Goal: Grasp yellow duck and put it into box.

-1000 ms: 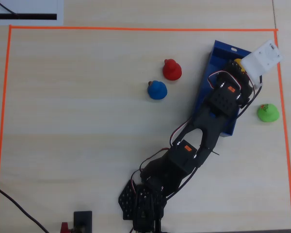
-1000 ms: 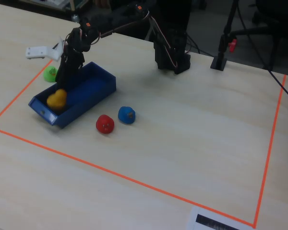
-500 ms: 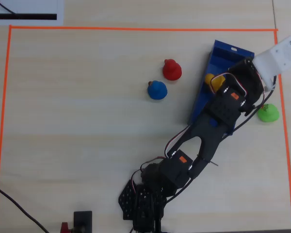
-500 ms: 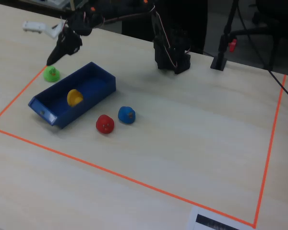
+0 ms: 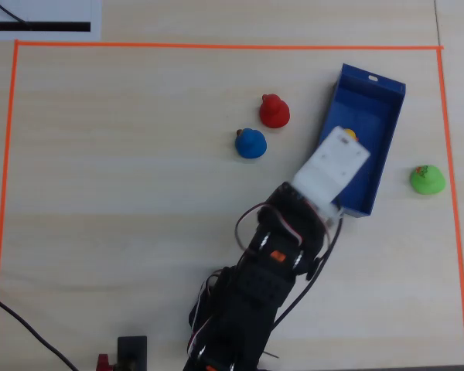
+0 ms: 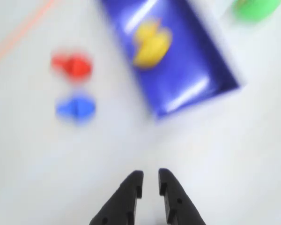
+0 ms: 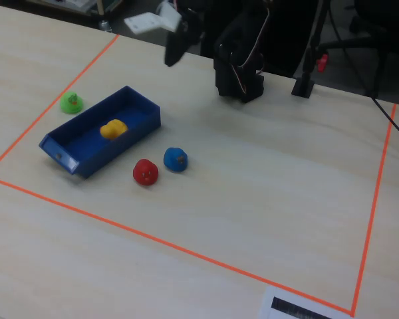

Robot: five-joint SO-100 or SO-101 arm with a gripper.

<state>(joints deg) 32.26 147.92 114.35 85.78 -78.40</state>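
**Duck is in the box, we only need a clean retreat**

Our gripper [image 6: 147, 185] is empty, its jaws almost closed with a thin gap, raised high above the desk [image 7: 266, 179]. The yellow duck [image 6: 151, 41] lies inside the box [image 6: 192, 79], well ahead of the gripper. We judge the placing done; the arm should pull back without touching the box wall or the red duck [image 6: 72, 65] and blue duck [image 6: 76, 107] ahead on its left. We can read no writing or brand.

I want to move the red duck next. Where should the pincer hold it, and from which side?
Grip the red duck across its rounded body, coming straight down from above. It stands free on the table; the blue duck sits close beside it, so probably set the fingers off the line joining the two.
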